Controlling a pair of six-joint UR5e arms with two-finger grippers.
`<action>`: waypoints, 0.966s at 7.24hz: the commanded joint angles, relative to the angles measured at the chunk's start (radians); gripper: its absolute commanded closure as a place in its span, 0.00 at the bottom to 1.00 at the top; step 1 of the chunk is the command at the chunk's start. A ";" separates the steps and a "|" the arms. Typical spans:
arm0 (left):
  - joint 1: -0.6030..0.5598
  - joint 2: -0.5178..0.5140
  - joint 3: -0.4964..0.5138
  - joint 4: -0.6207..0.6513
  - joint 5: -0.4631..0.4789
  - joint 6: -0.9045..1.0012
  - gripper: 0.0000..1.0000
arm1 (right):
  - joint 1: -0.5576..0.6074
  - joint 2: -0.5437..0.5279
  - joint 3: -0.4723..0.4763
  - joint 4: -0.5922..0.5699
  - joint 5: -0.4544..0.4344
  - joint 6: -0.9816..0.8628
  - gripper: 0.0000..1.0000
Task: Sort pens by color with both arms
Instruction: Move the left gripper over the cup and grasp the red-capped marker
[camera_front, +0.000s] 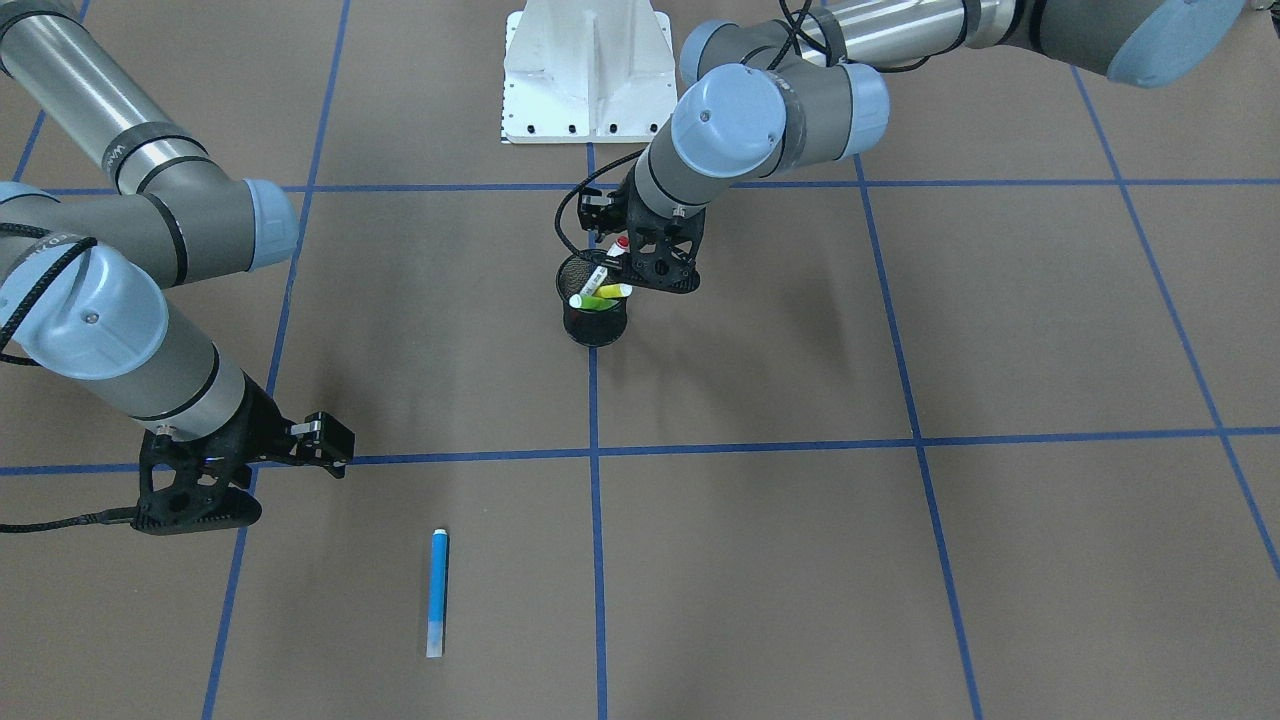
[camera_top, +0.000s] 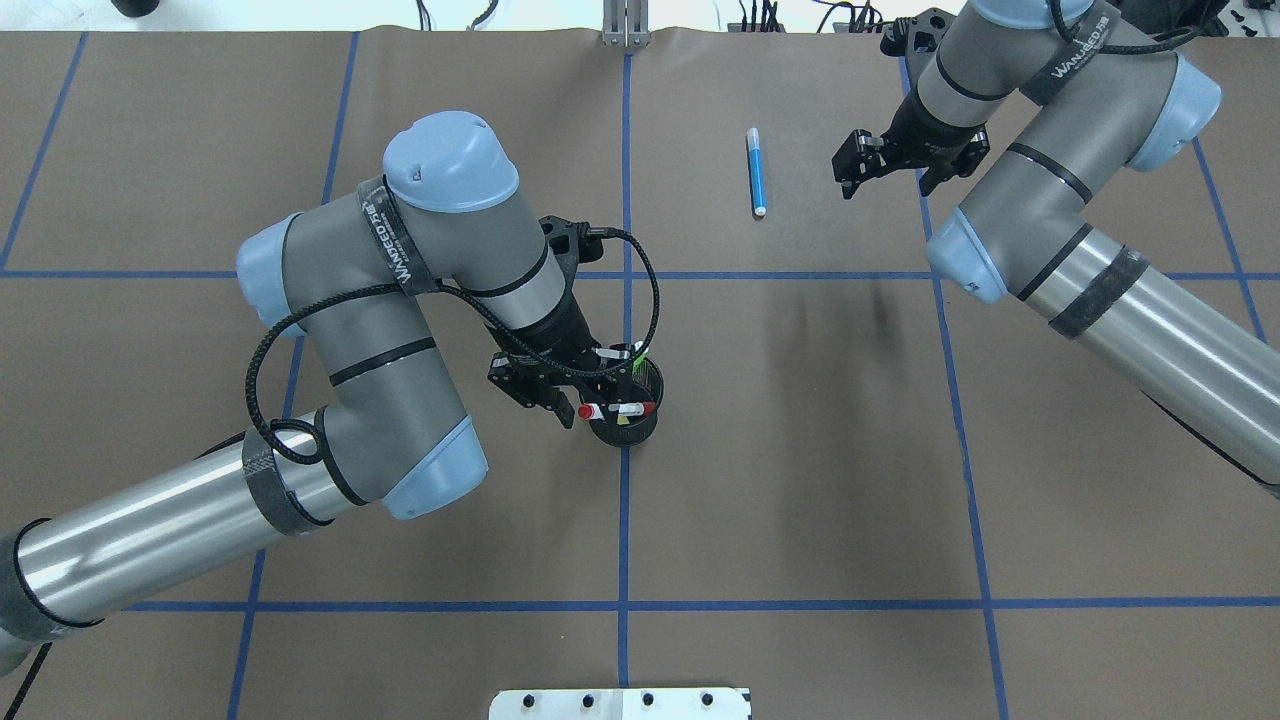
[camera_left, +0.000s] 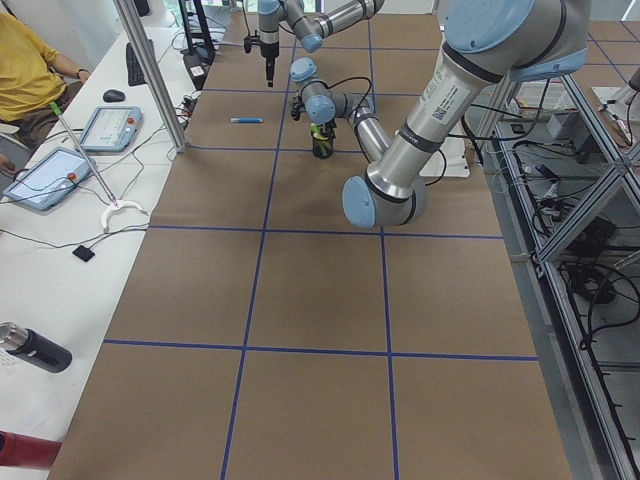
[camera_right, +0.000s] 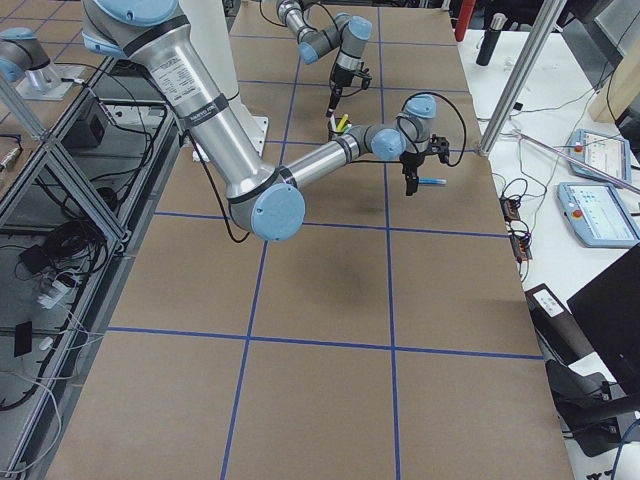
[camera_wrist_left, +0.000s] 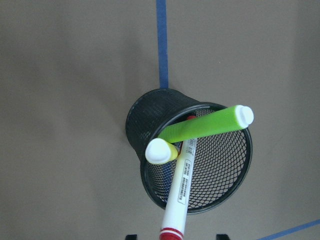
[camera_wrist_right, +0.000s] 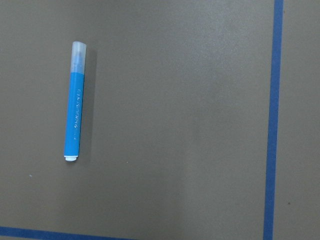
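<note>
- In the left wrist view, the left gripper (camera_wrist_left: 175, 235) shows its fingertips apart at the 6 o'clock edge. The red-capped marker (camera_wrist_left: 182, 185) runs between them with a gap on each side; the overhead view hides that gap.
- The same view shows the marker, the lime green highlighter (camera_wrist_left: 205, 125) leaning toward 2 o'clock, and the yellow highlighter (camera_wrist_left: 161, 150), all in the black mesh cup (camera_wrist_left: 150, 115).
- Overhead, the blue pen (camera_top: 756, 172) lies flat at the cup's 1 o'clock, with the right gripper (camera_top: 905, 165) near its 3 o'clock, apart from it.
- The right wrist view shows the pen's clear cap at 12 o'clock but not the fingers. The front view shows that they are spread.
</note>
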 joint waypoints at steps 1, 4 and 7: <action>0.005 -0.014 0.021 -0.002 -0.002 0.000 0.61 | -0.001 0.000 -0.004 0.002 0.000 0.000 0.01; 0.005 -0.011 0.021 -0.002 -0.002 0.002 0.72 | -0.002 0.001 -0.004 0.002 0.000 0.000 0.01; 0.003 -0.016 0.005 0.000 -0.006 0.002 0.84 | -0.002 0.002 -0.004 0.002 0.000 0.000 0.01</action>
